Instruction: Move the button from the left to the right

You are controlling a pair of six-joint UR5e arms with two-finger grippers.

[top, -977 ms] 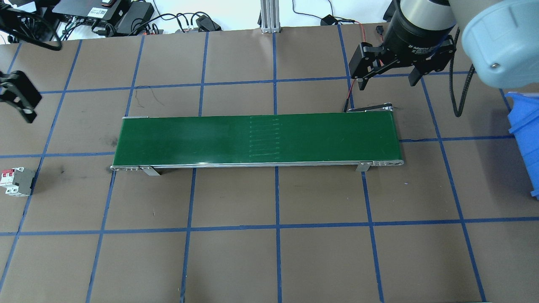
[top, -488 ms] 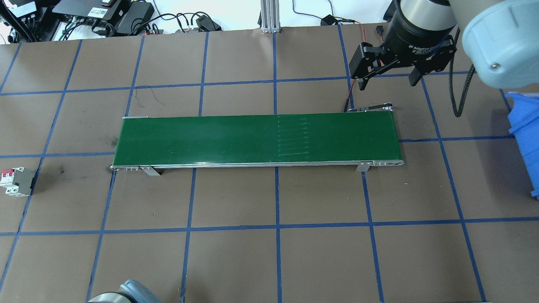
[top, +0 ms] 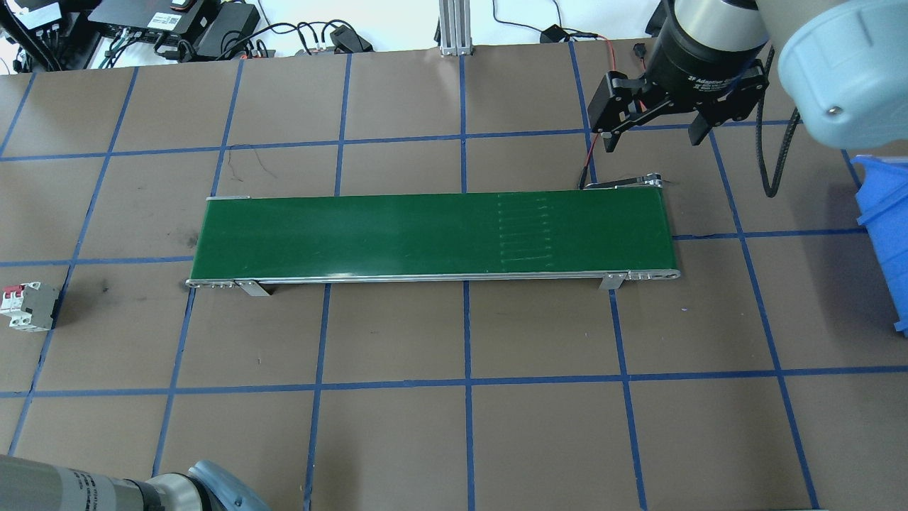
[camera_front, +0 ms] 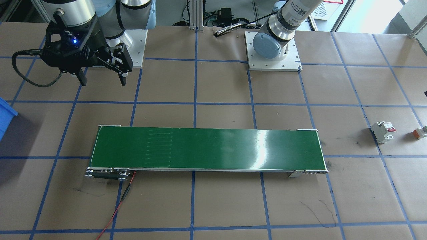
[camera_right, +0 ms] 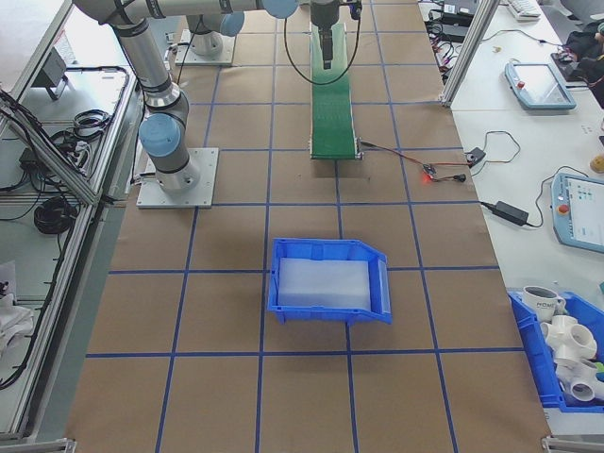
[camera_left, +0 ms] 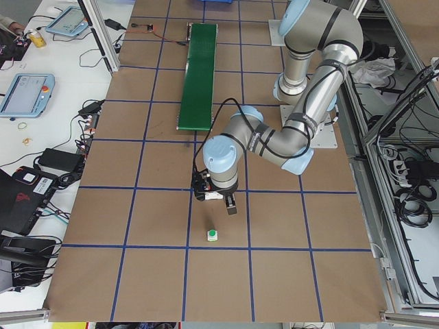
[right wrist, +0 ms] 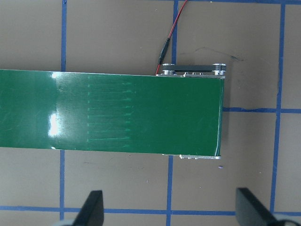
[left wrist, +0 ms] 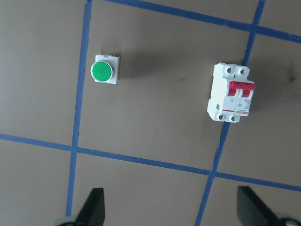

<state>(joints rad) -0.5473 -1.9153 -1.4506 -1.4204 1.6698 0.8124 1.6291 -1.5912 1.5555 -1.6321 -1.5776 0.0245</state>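
The button point(left wrist: 106, 71) lies on the brown table point(left wrist: 155, 132) in the upper left of the left wrist view, its round green cap facing the camera and an orange edge showing on its right side, just right of a blue tape line point(left wrist: 80, 94). Well to its right in that view, on another tape line, lies a white circuit breaker point(left wrist: 232, 99) with red levers. The left gripper point(left wrist: 169, 209) hangs above both with its fingers point(left wrist: 91, 207) spread wide at the bottom corners of the frame, holding nothing. In the exterior left view the same gripper point(camera_left: 218, 201) points down near the lower middle of the frame, with the button point(camera_left: 212, 235) on the table just below it in the picture. The right gripper point(top: 652, 135) sits in the upper right of the overhead view, fingers wide apart and empty, above the table just beyond the far right end of the green conveyor belt point(top: 433, 234). A blue bin point(top: 883, 234) stands at the right edge of that view.
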